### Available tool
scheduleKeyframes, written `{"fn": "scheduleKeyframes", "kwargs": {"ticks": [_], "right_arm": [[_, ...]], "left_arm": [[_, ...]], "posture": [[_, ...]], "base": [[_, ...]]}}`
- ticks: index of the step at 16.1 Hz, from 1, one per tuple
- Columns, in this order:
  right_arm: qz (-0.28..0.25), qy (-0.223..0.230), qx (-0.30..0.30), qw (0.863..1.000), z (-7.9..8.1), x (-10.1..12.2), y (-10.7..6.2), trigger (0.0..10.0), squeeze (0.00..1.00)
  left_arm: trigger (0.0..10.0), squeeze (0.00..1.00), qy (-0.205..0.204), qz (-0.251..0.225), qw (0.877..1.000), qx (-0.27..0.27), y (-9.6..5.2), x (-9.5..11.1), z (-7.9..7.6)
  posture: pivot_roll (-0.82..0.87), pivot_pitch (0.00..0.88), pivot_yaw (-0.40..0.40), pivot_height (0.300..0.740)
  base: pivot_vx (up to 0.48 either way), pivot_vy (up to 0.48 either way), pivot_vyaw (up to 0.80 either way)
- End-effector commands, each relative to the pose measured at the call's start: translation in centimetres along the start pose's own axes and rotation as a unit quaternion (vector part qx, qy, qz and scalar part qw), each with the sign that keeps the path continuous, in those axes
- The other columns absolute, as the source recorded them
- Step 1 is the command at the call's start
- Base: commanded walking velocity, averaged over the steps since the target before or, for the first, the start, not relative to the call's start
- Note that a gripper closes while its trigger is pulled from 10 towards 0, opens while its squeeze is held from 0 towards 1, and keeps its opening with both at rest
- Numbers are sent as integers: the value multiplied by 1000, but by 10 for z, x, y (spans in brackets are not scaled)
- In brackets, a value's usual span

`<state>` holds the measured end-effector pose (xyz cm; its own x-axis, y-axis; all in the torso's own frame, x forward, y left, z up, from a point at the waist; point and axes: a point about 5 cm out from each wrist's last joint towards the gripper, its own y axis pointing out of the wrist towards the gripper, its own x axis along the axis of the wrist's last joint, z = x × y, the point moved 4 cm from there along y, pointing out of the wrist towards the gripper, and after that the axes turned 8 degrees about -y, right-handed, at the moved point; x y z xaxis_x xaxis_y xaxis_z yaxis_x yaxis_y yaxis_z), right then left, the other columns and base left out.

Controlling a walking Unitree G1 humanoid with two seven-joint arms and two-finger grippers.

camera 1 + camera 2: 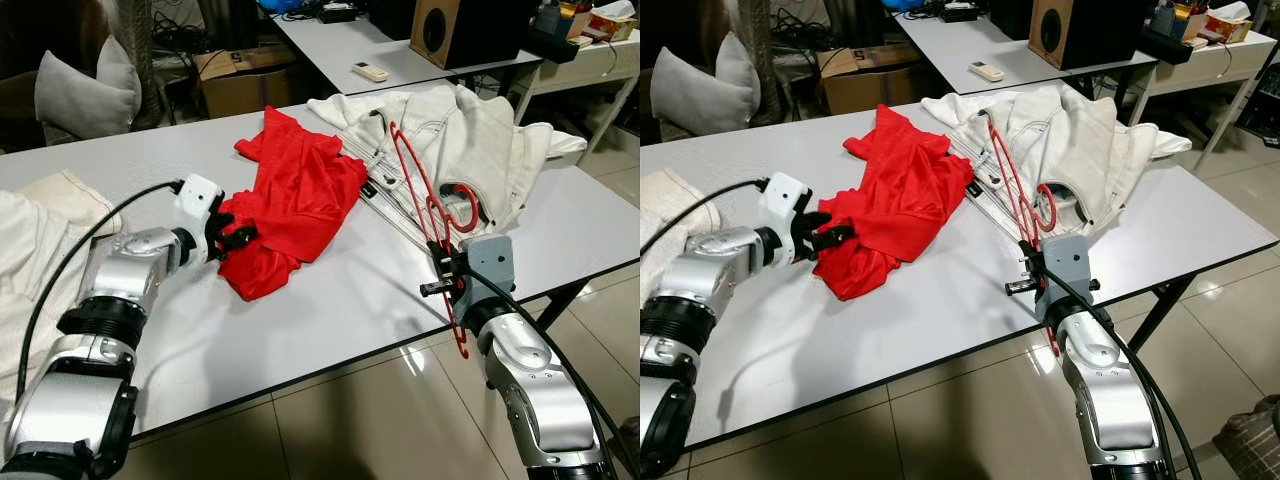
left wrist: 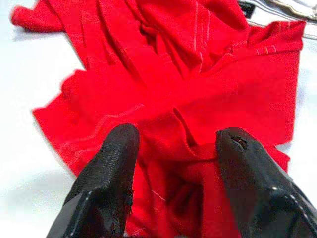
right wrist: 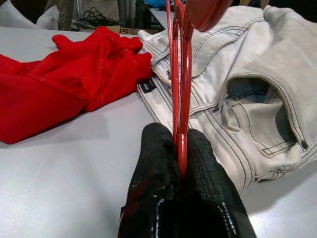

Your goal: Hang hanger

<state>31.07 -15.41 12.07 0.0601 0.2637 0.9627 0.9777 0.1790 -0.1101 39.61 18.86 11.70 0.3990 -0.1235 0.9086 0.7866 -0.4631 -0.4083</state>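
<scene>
Red hanger (image 1: 432, 215) pinched in right gripper (image 3: 181, 148) over bench (image 1: 330, 310); left gripper (image 2: 173, 148) spread at red shirt (image 1: 295, 205).

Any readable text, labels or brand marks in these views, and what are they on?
None can be read.
Black tag on the white jeans: print too small to read.
Cardboard box: a dark mark, too blurred to read.
Remote control: buttons too small to read.

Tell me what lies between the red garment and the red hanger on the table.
White jeans, spread on the table, edge beside the red garment and under the red hanger held by the right gripper; head views.
</scene>
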Motion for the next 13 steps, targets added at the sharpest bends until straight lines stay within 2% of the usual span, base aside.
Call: {"fn": "scheduleKeyframes", "kwargs": {"ticks": [1,3,6,7,8,11,12,13], "right_arm": [[-5,-1,2,1000,2,2,2,10000,0],[-4,-1,0,1000,1,2,1,10000,0],[-4,0,-1,1000,1,2,1,10000,0],[-4,0,-2,1000,1,1,1,10000,0],[-3,0,-2,1000,1,1,0,10000,0],[-2,-1,0,1000,2,0,-1,10000,0],[-2,-1,0,1000,1,0,0,10000,0],[-2,-2,1,1000,1,1,0,10000,0]], "left_arm": [[10000,0,-4,-1,1000,1,-1,-1,0],[10000,0,31,-26,998,51,-2,1,7],[10000,0,-45,-45,998,21,-1,1,-1],[10000,0,-90,-57,994,3,-4,3,-5],[10000,0,-94,-49,994,-2,-6,-2,-5],[10000,0,-88,-12,996,-14,-8,-19,-10],[10000,0,-65,5,998,0,-8,-25,-8],[10000,0,-13,9,998,60,-8,-27,4]], "posture": [[-139,0,78,740],[-139,0,79,740],[-138,0,81,740],[-138,0,81,740],[-139,0,81,740],[-139,0,78,740],[-140,0,76,740],[-138,0,74,740]], "base": [[0,0,0],[0,0,0],[0,0,0],[0,0,0],[0,0,0],[0,0,0],[0,0,0],[0,0,0]]}}
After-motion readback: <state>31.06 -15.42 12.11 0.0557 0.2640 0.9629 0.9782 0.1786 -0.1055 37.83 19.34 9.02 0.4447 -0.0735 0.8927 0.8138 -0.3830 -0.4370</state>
